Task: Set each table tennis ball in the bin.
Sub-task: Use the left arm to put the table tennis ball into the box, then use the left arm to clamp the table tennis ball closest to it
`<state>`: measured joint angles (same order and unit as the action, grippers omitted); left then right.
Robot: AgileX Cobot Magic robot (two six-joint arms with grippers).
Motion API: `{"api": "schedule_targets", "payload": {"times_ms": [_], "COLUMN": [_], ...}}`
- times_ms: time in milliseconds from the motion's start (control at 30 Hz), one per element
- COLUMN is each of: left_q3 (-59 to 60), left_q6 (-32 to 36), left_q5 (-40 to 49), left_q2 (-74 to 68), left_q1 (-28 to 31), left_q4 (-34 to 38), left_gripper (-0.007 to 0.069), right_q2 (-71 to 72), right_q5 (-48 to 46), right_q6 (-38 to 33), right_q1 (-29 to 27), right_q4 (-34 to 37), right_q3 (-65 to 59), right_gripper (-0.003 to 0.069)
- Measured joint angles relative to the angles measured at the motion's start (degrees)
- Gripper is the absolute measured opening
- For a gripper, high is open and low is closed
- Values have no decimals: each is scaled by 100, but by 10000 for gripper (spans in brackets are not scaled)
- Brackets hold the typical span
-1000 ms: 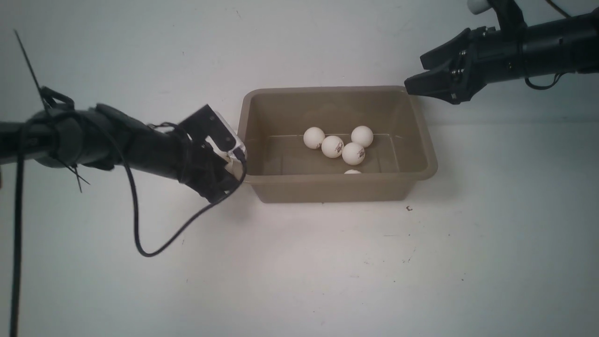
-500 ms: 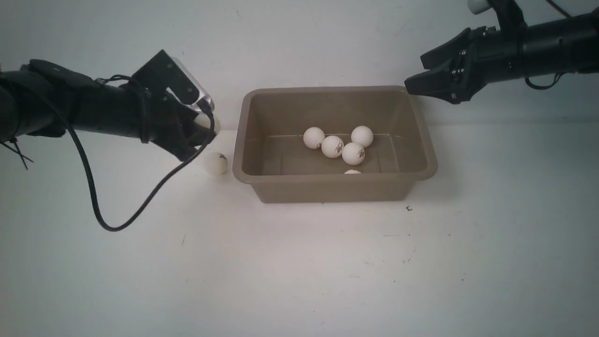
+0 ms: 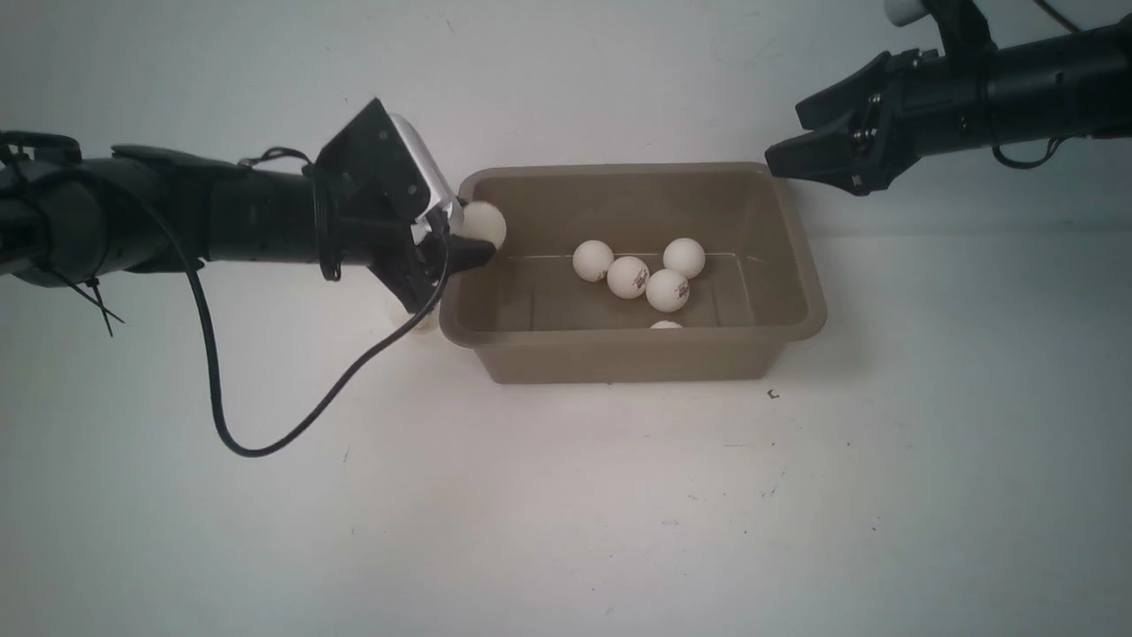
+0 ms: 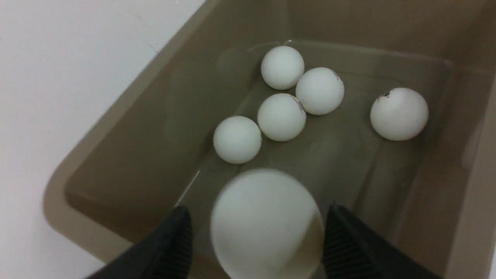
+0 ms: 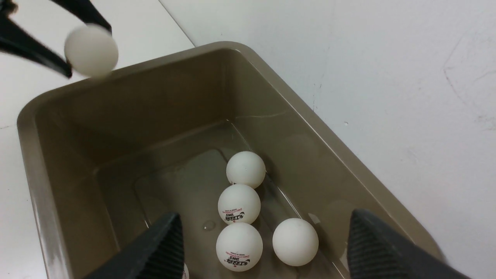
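The taupe bin (image 3: 637, 168) stands mid-table with several table tennis balls (image 3: 629, 277) on its floor. My left gripper (image 3: 473, 239) hovers over the bin's left rim. In the left wrist view its jaws (image 4: 258, 212) hold a blurred white ball (image 4: 267, 223) between them. That ball (image 5: 91, 49) also shows in the right wrist view above the bin's rim (image 5: 27, 116). My right gripper (image 3: 785, 140) is open and empty above the bin's far right corner. Another ball (image 3: 409, 318) lies on the table left of the bin, mostly hidden by my left gripper.
White tabletop surrounds the bin, with a white wall behind it. A black cable (image 3: 265, 447) droops from the left arm in a loop left of the bin. A small dark speck (image 3: 773, 395) lies right of the bin's front.
My left arm lifted from the table beside the bin and swung right over the rim with a ball. Its jaws still hold the ball. The right arm is still.
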<state>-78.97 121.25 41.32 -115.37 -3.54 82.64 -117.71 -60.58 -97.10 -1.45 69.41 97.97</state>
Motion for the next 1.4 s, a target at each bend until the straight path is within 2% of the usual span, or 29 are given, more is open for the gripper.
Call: {"api": "schedule_targets", "payload": {"times_ms": [133, 233, 400, 567, 967, 1400], "left_q3": [0, 0, 0, 0, 0, -6], "left_q6": [-403, -571, -645, -649, -668, 453], "left_q5": [44, -117, -718, -897, -1038, -1160], "left_q2": [5, 67, 235, 120, -617, -979], "left_q1": [0, 33, 360, 655, 636, 633], "left_q4": [34, 34, 34, 40, 85, 1404], "left_gripper": [561, 577, 552, 509, 500, 500], "right_q2": [0, 0, 0, 0, 0, 0], "right_q5": [1, 1, 1, 1, 7, 13], "right_q6": [0, 0, 0, 0, 0, 6], "right_q1": [0, 0, 0, 0, 0, 0], "right_q4": [0, 6, 1, -4, 2, 2], "right_q3": [0, 0, 0, 0, 0, 0], "right_gripper": [514, 514, 514, 514, 514, 514]}}
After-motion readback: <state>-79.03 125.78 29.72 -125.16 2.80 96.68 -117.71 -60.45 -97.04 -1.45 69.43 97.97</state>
